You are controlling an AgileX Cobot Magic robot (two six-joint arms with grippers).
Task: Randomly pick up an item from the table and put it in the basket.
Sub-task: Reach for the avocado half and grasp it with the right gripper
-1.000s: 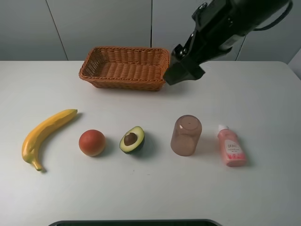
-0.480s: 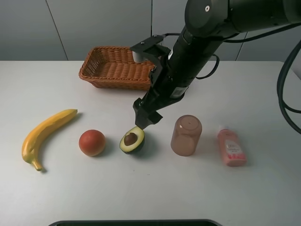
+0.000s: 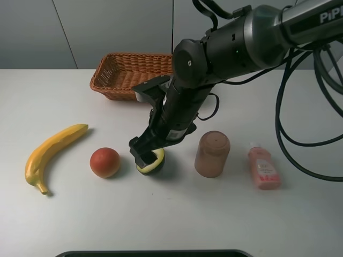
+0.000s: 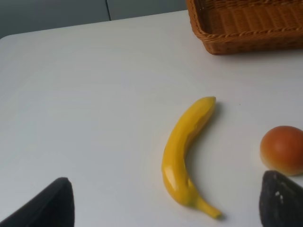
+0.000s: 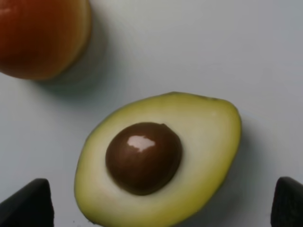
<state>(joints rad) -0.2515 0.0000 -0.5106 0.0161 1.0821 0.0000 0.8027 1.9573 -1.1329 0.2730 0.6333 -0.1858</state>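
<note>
The halved avocado (image 3: 156, 163) lies cut side up on the white table (image 3: 64, 214), mostly hidden under my right gripper (image 3: 143, 156). In the right wrist view the avocado (image 5: 161, 156) fills the space between the spread fingertips (image 5: 28, 204) of the right gripper (image 5: 158, 208), which is open and close above it, not touching. The wicker basket (image 3: 120, 80) stands at the back and also shows in the left wrist view (image 4: 246, 40). My left gripper (image 4: 163, 208) is open and empty, over the table's left side.
A banana (image 3: 51, 152) and a round red-orange fruit (image 3: 104, 161) lie left of the avocado. A brown cup (image 3: 212, 154) and a pink bottle (image 3: 262, 166) lie to its right. The right arm's cables hang at the right.
The right arm has swung from beside the basket forward and down to the left, and its gripper now sits over the avocado. The objects have not moved.
</note>
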